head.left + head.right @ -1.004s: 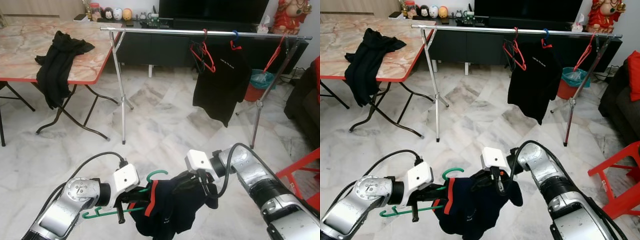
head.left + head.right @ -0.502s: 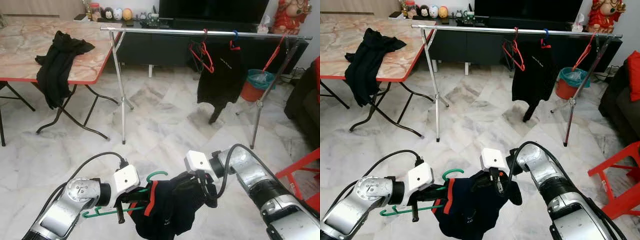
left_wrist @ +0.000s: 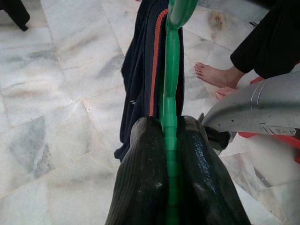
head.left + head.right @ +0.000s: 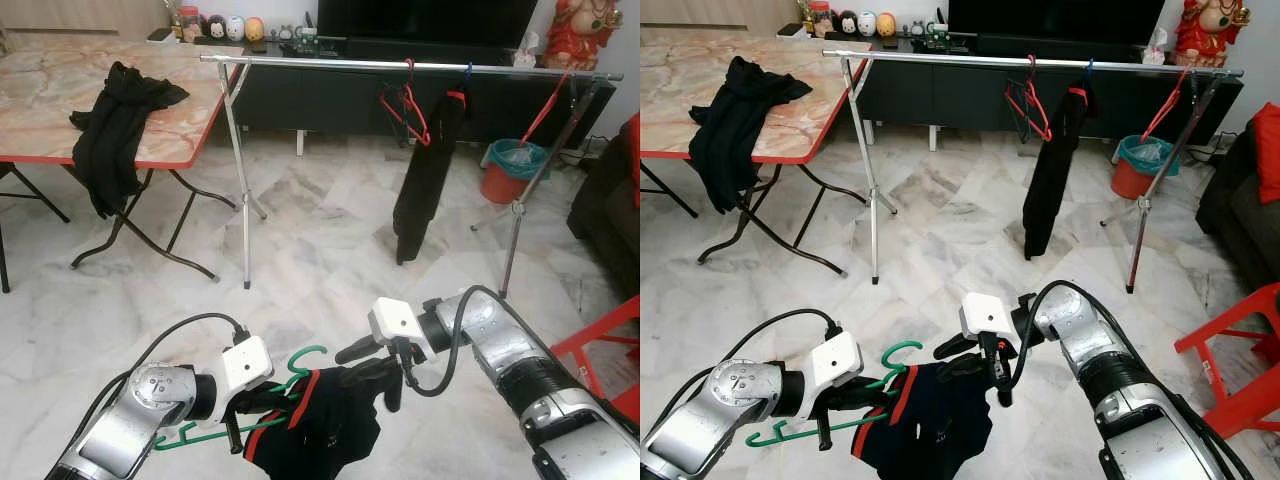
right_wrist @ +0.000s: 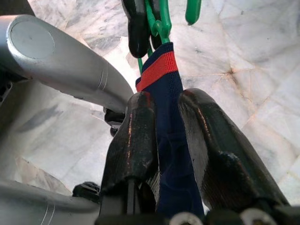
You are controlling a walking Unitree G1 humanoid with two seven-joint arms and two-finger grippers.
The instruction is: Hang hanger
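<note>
The left gripper (image 3: 169,140) clamps the green hanger (image 4: 262,405) low and near, while the right gripper (image 5: 161,131) is open around the navy shirt (image 4: 320,430) draped on it. Dressing the hanger seems unfinished; next comes carrying it to the far rail (image 4: 400,66).

Head stereo pair downward over both arms; wrist cameras close along each claw, sharing the green hanger (image 3: 169,93).
</note>
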